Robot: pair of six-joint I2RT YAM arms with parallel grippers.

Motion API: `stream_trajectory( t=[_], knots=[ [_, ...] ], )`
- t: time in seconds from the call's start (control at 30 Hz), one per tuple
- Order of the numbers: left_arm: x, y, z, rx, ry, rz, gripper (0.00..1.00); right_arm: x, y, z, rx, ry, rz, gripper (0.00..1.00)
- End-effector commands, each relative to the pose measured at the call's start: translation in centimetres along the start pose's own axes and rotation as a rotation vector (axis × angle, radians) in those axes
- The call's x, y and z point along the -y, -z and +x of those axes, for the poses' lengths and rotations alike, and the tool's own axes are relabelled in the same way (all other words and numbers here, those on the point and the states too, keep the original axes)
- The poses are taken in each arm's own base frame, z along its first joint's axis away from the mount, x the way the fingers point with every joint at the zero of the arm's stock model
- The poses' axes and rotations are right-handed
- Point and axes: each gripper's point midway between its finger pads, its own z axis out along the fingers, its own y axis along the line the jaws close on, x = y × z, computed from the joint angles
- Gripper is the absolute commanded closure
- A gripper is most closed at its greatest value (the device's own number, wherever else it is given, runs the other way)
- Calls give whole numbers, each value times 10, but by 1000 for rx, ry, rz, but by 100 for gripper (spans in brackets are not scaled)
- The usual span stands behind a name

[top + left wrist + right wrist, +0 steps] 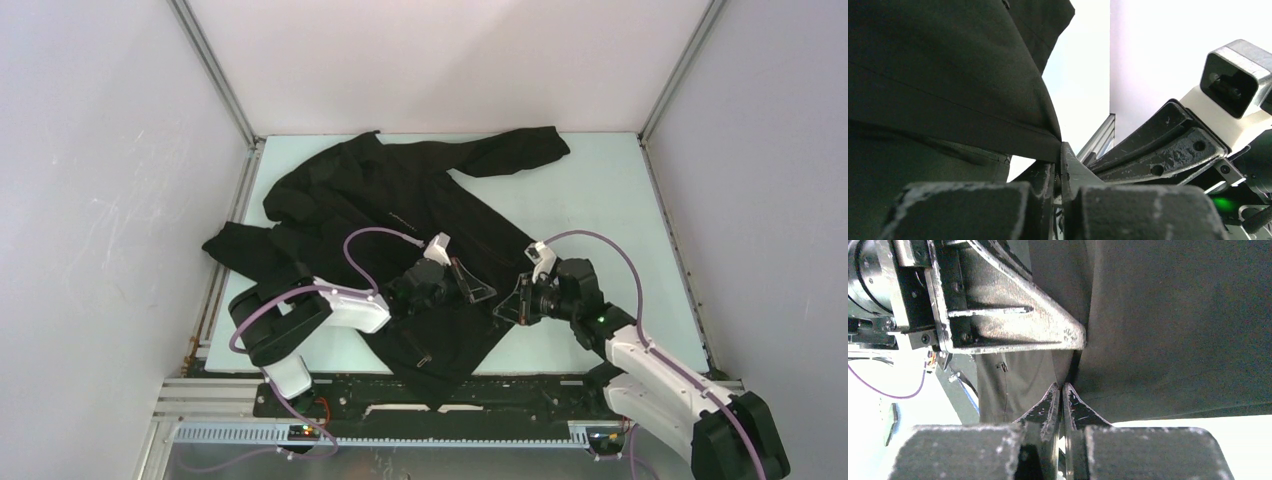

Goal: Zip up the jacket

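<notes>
The black jacket (400,200) lies spread over the pale green table, one sleeve stretched to the back right and its lower part hanging over the near edge. My left gripper (478,288) and right gripper (508,306) meet at the jacket's right-hand edge. In the left wrist view the left gripper (1060,155) is shut on a folded edge of the jacket (948,90), with the right gripper's fingers (1158,150) close beside it. In the right wrist view the right gripper (1062,389) is shut on the jacket's edge (1173,330), just below the left gripper's fingers (1013,325). The front zipper's slider is hidden.
White walls and aluminium posts (215,70) enclose the table (600,220). A dark rail (520,385) runs along the near edge by the arm bases. A small silvery pull (424,358) shows on the jacket's lower part.
</notes>
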Motion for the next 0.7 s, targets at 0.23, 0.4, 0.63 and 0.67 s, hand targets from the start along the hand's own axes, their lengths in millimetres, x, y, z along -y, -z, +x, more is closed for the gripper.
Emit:
stream_trajectory(
  t=[0.23,0.4,0.63,0.67],
  knots=[
    [53,8,-11,72,-111,180,100,35,17,19,80,-240,248,38],
    [65,13,-5,54,-32,269,100,4,18,10,236,-113,39,5],
    [70,22,-5,57,5,294,100,-14,23,-13,454,-149,-143,6],
    [67,23,-5,60,2,279,100,-16,24,-16,459,-152,-143,7]
  ],
)
